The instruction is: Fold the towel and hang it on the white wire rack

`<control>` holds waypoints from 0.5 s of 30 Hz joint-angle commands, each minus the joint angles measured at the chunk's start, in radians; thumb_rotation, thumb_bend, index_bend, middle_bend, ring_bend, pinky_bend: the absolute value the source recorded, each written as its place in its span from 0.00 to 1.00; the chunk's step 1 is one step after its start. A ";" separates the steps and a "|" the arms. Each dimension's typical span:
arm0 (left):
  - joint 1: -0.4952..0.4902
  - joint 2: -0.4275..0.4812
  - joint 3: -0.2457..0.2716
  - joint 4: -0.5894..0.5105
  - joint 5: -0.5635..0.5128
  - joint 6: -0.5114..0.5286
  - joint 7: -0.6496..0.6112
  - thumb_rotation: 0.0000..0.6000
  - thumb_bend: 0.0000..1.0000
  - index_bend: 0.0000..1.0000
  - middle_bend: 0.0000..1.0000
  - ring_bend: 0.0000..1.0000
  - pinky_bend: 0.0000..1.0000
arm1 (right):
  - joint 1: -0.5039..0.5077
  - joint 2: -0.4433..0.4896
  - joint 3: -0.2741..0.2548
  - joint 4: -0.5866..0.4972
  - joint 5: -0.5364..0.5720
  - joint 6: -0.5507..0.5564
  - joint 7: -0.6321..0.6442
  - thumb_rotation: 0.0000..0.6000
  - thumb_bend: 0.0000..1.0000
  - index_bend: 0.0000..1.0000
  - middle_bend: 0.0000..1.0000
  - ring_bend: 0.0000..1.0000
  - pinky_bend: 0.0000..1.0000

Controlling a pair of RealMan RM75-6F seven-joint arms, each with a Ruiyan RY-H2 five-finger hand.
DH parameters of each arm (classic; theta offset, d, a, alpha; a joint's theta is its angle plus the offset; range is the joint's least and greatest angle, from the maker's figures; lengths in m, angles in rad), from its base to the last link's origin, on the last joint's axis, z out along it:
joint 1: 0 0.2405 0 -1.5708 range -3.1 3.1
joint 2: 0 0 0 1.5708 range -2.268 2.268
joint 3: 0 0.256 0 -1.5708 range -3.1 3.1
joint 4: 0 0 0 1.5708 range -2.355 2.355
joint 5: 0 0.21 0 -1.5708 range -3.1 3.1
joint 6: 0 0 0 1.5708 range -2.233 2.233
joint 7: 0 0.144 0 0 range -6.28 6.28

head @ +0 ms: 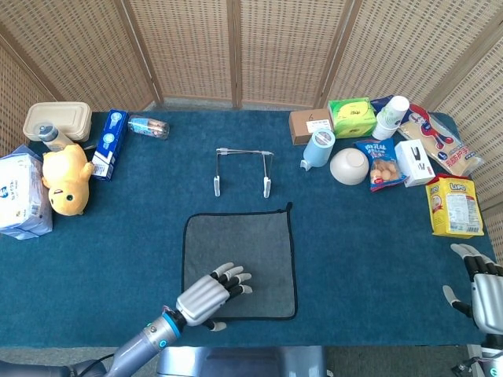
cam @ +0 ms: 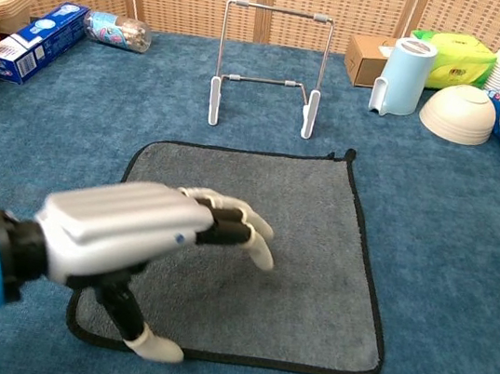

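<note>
A grey towel (head: 250,247) (cam: 317,244) with a black hem lies flat and unfolded on the blue table. Behind it stands the white wire rack (head: 243,170) (cam: 270,66), bare. My left hand (head: 211,295) (cam: 139,236) hovers over the towel's near left part, fingers spread and pointing right, thumb down near the near hem; it holds nothing. My right hand (head: 486,287) sits at the table's near right corner, far from the towel, fingers apart and empty; the chest view does not show it.
At the back right are a blue jug (head: 317,148), a white bowl (head: 349,166), snack bags (head: 380,163), boxes and a yellow bag (head: 453,206). On the left sit a yellow plush toy (head: 66,178), a blue box (head: 108,144) and tissues (head: 20,195).
</note>
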 commanded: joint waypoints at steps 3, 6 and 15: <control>-0.013 -0.053 0.000 0.025 -0.049 0.003 0.055 1.00 0.23 0.19 0.09 0.04 0.01 | -0.006 -0.001 0.000 0.012 0.005 0.000 0.013 1.00 0.22 0.21 0.23 0.27 0.37; -0.016 -0.070 -0.002 0.034 -0.062 0.010 0.068 1.00 0.23 0.19 0.09 0.04 0.01 | -0.007 -0.001 0.001 0.016 0.006 0.000 0.018 1.00 0.22 0.21 0.23 0.27 0.37; -0.029 -0.112 -0.005 0.067 -0.077 0.035 0.092 1.00 0.23 0.20 0.10 0.04 0.00 | -0.012 -0.002 0.004 0.025 0.008 0.001 0.030 1.00 0.22 0.21 0.23 0.27 0.37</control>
